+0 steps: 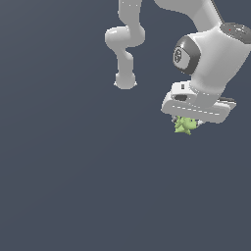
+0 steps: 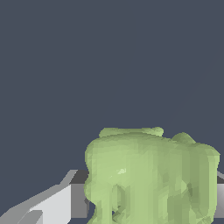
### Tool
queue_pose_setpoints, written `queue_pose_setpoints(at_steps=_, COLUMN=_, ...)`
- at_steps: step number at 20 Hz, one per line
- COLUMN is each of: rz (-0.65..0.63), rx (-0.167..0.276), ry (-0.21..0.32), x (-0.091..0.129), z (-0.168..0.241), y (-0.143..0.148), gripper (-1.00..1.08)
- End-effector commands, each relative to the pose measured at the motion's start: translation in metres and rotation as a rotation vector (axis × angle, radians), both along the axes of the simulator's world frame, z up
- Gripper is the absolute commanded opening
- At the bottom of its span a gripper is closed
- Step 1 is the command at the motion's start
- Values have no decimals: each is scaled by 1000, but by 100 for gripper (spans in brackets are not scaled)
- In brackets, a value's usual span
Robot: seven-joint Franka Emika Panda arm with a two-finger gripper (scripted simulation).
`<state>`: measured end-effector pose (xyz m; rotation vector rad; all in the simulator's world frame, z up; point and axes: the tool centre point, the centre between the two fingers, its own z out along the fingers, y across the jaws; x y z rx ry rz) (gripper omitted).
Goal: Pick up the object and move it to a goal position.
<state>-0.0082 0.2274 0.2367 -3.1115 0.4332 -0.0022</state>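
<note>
Fingers of the hand are lying almost wholly hidden in the exterior view, tucked under the white hand body and behind the object, so the gap between them is not showing there. The object, a small yellow-green lumpy thing with spiky edges, is sticking out just below the hand toward the exterior view's right. Whether it is touching the dark grey surface or hanging clear of it, I cannot tell, since no shadow is showing.

In the wrist view the object is filling much of the picture and running off the edge, sitting between grey finger parts; one finger is showing beside it, the other is being cut off at the border. The fingers are standing wide apart, on either side of the object.

The arm is bending upward and being cropped by the frame.
</note>
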Motion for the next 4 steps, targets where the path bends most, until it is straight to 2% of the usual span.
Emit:
queue_pose_setpoints(at_steps=1, rz=-1, rx=0, ry=1, x=0, z=6, y=5, gripper=-100)
queue_pose_setpoints(at_steps=4, rz=-1, rx=0, ry=1, x=0, z=8, y=7, gripper=-100)
